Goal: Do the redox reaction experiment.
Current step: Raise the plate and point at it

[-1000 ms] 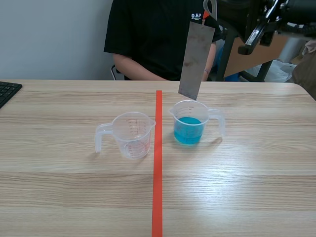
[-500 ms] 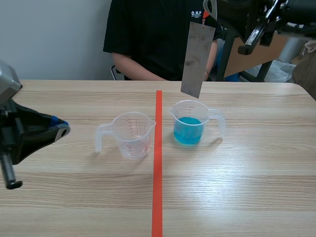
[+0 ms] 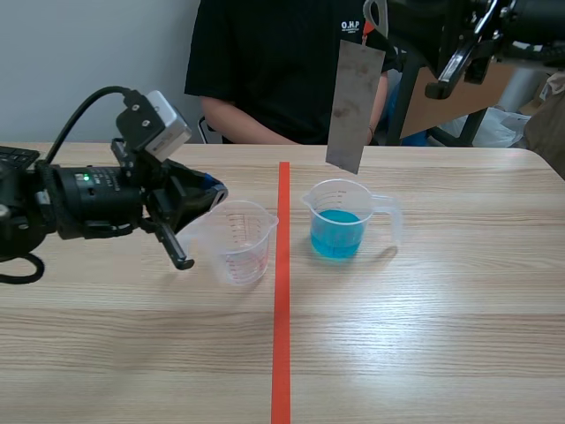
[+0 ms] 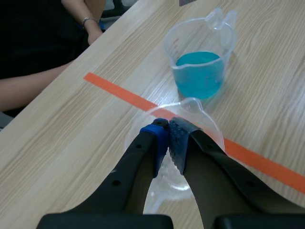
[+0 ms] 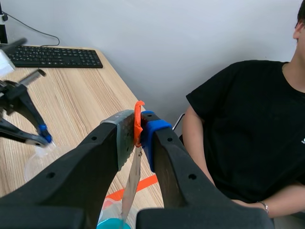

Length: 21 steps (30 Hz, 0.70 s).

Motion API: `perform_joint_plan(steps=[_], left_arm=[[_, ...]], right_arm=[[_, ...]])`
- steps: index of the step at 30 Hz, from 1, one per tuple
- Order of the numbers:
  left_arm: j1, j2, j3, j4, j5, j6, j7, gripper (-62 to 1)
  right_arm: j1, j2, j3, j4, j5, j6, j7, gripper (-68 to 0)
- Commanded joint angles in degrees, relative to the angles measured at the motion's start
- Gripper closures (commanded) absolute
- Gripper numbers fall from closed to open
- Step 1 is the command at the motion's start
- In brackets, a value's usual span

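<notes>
Dip not yet done: right gripper (image 5: pixel 138 126) pinches the metal strip (image 3: pixel 354 106) by its orange tab (image 5: pixel 138 112), just above the cup of blue liquid (image 3: pixel 337 223); left gripper (image 4: pixel 168 137), fingers pressed together, hovers at the empty cup (image 3: pixel 238 243)

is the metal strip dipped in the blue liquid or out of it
Out: the metal strip hangs above the measuring cup, its lower end above the rim.

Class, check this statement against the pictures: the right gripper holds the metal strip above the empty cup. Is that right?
Not quite. The right gripper holds the metal strip above the cup of blue liquid, not the empty cup, which stands across the tape line. The scene view shows this.
</notes>
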Motion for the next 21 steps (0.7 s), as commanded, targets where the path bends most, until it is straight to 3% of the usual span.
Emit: perform_joint_plan(steps=[1, 12, 21], left_arm=[[-1.81, 1.66, 0.76, 0.11, -0.22, -0.07, -0.92, -3.4], [-12.11, 13.73, 7.56, -10.99, 1.92, 1.46, -0.94, -3.4], [-14.91, 18.71, 8.04, -16.46, 1.92, 2.36, -1.09, -3.4]], right_arm=[[1.09, 0.61, 0.46, 1.05, 0.92, -0.33, 0.83, -1.5], [0.98, 0.61, 0.46, 1.05, 0.92, -0.33, 0.81, -1.5], [0.98, 0.63, 0.46, 1.05, 0.92, -0.33, 0.83, -1.5]])
